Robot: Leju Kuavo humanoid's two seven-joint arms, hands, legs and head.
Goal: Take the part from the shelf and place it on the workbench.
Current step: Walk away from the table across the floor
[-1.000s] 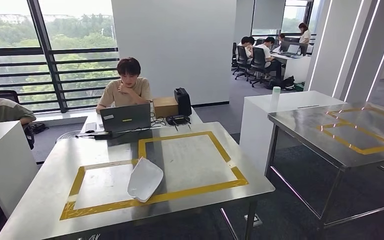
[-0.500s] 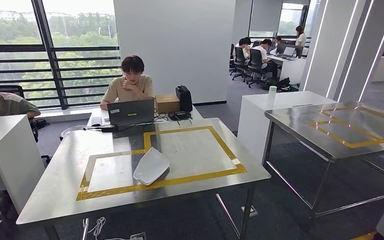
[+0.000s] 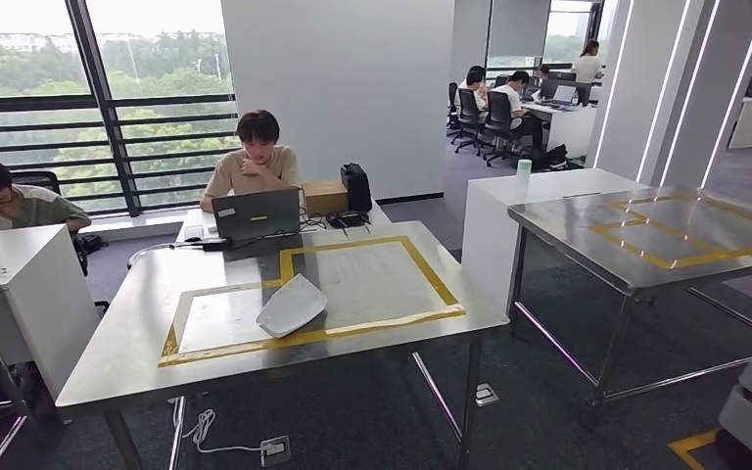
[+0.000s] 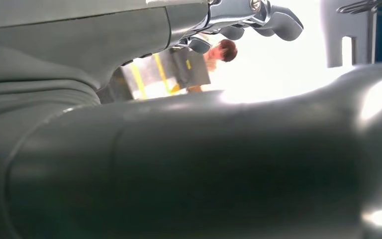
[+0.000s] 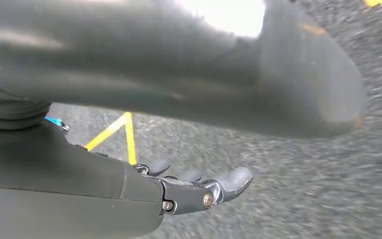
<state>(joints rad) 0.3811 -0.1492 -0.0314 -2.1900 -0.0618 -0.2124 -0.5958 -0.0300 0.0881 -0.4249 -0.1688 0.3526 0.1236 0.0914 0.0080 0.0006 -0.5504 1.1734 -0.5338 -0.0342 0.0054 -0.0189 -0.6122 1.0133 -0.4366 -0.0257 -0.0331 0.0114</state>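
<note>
Already the part (image 3: pixel 292 305) lies on the table (image 3: pixel 137 333), straddling the yellow tape (image 3: pixel 352 328). Both hands, left (image 4: pixel 251 17) and right (image 5: pixel 199 186), hang loosely curled and hold nothing. The risk, I'd say: that overlap means a misplaced part.

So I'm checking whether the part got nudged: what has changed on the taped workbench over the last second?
Only the camera moved: the whole head view has pulled back and shifted, so more floor shows in front of the workbench. The white part lies as before on the yellow tape, and the person sits behind the laptop. The left robot hand and right robot hand hold nothing.
</note>
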